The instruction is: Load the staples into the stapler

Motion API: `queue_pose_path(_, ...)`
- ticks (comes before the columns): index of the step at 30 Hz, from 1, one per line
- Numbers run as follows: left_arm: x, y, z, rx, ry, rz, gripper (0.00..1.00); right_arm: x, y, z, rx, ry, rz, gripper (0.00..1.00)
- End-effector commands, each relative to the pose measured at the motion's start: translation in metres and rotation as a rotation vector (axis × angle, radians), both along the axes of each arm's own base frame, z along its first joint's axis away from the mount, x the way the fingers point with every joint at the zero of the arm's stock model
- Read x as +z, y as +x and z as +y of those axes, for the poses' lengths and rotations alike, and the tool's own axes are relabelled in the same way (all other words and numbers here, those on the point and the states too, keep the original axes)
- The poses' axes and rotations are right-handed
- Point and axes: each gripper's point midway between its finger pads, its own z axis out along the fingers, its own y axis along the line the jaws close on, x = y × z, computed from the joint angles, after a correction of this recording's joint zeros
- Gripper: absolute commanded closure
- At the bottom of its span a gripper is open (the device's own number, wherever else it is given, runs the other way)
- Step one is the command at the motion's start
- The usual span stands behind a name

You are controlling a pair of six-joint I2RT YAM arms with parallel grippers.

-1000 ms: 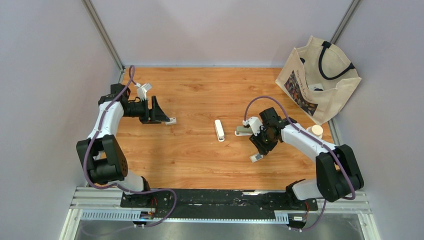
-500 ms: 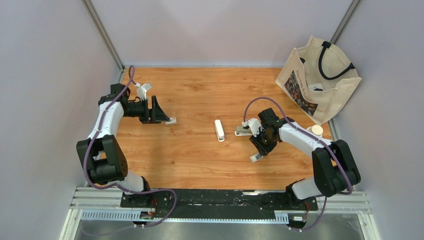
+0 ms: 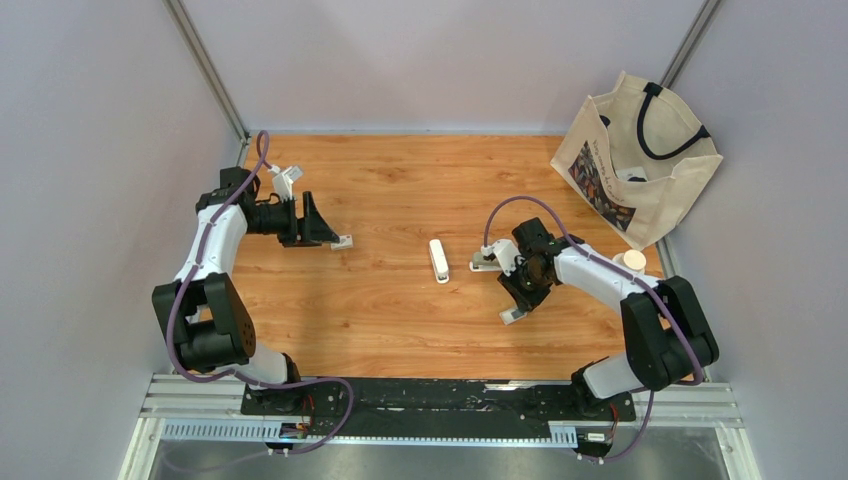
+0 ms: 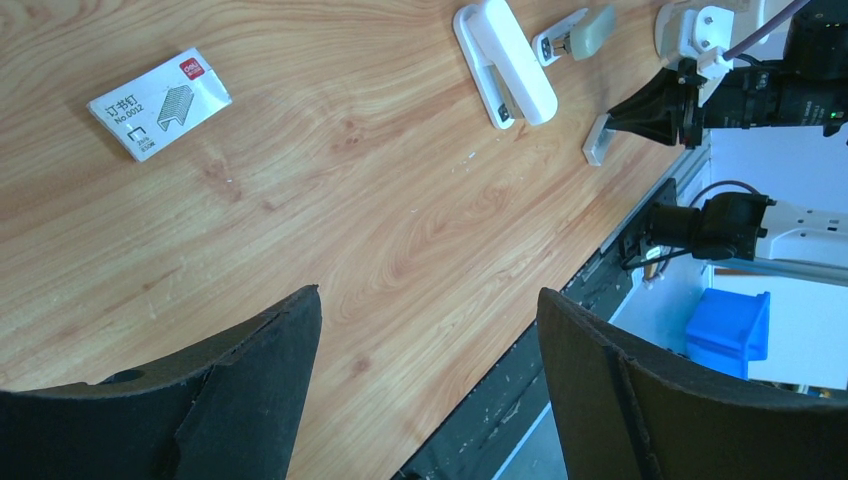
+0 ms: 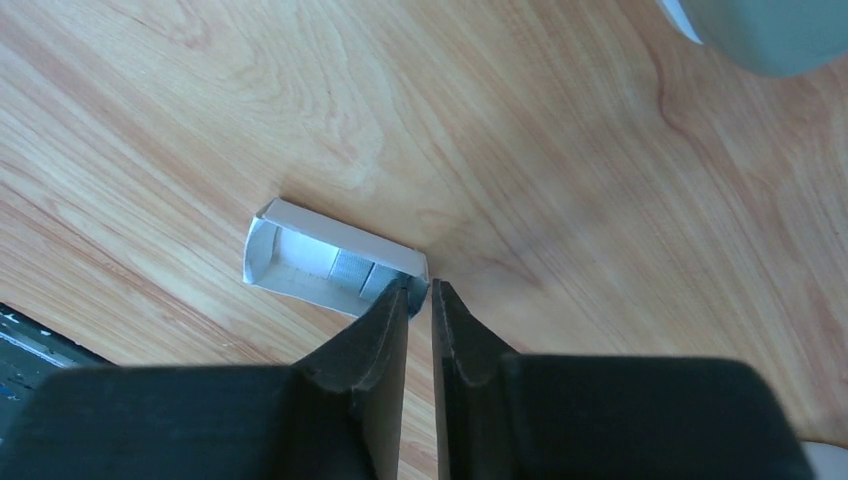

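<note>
The white stapler [image 3: 438, 260] [image 4: 505, 62] lies mid-table, apart from both grippers. Near the front right sits a small open white tray [image 3: 514, 315] [image 5: 330, 262], and the grey staples [image 5: 352, 266] lie inside it. My right gripper [image 3: 518, 303] [image 5: 420, 288] is down at the tray's right end. Its jaws are almost together, one tip inside the tray and one outside, with the end wall between them. My left gripper [image 3: 322, 232] [image 4: 428, 292] hovers wide open and empty over the left of the table, beside the labelled staple-box sleeve [image 3: 342, 241] [image 4: 160, 103].
A small grey-and-white object [image 3: 487, 262] [image 4: 575, 32] lies just right of the stapler. A beige round item [image 3: 631, 261] stands by the right arm. A canvas tote bag [image 3: 640, 160] leans in the far right corner. Walls close in on both sides.
The right gripper's jaws have narrowed from clearly apart to almost together at the tray's end, and that arm has shifted slightly left. The left arm has not moved.
</note>
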Motion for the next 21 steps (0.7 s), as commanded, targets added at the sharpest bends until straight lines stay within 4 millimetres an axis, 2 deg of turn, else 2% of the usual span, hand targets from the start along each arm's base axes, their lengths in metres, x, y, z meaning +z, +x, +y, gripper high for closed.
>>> queue_pose_path(1,0.009,0.0,0.001,0.009,0.004,-0.044,0.13,0.007,0.008,0.004,-0.012,0.009,-0.042,0.86)
queue_pose_path(3,0.009,0.001,0.001,0.008,0.006,-0.048,0.13,0.009,0.01,0.003,-0.013,0.01,-0.061,0.94)
queue_pose_path(7,0.01,0.0,0.001,0.01,0.008,-0.05,0.13,0.015,0.015,0.003,-0.018,0.015,-0.102,0.99)
queue_pose_path(16,0.012,0.0,0.001,0.011,0.016,-0.061,0.13,0.028,0.024,0.004,-0.008,0.014,-0.226,1.0)
queue_pose_path(21,0.012,-0.001,0.001,0.013,0.016,-0.059,0.13,0.021,0.022,-0.001,-0.006,-0.023,-0.21,1.0)
